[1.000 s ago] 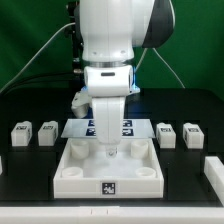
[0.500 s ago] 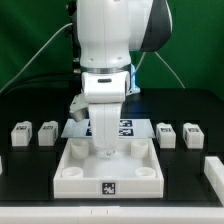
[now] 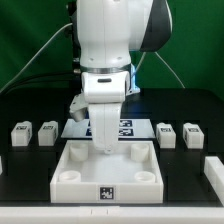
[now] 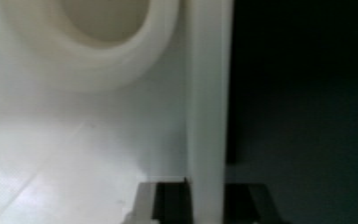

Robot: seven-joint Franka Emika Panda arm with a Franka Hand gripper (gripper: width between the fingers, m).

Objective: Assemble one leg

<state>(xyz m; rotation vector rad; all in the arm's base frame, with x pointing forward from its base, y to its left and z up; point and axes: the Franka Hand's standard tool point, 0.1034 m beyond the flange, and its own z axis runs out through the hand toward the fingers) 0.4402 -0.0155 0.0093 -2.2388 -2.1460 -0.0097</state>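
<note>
The big white tray-like part (image 3: 84, 186) with round corner sockets lies in the middle of the black table. My gripper (image 3: 103, 150) has come down on its far wall. In the wrist view my gripper (image 4: 208, 198) has a dark finger (image 4: 165, 203) on each side of that thin white wall (image 4: 208, 100), both against it. A round socket (image 4: 87, 40) shows beside the wall. The legs are small white tagged blocks. Two (image 3: 21, 133) (image 3: 47, 132) stand at the exterior view's left and two (image 3: 167, 133) (image 3: 192, 133) at its right, all apart from my gripper.
The marker board (image 3: 127, 127) lies flat behind the tray, partly hidden by my arm. A white piece (image 3: 213, 170) sits at the exterior view's right edge. A green wall and cables stand behind the table.
My gripper has come down from just above the tray onto its far wall. The tray has shifted slightly toward the front, and the legs have not moved.
</note>
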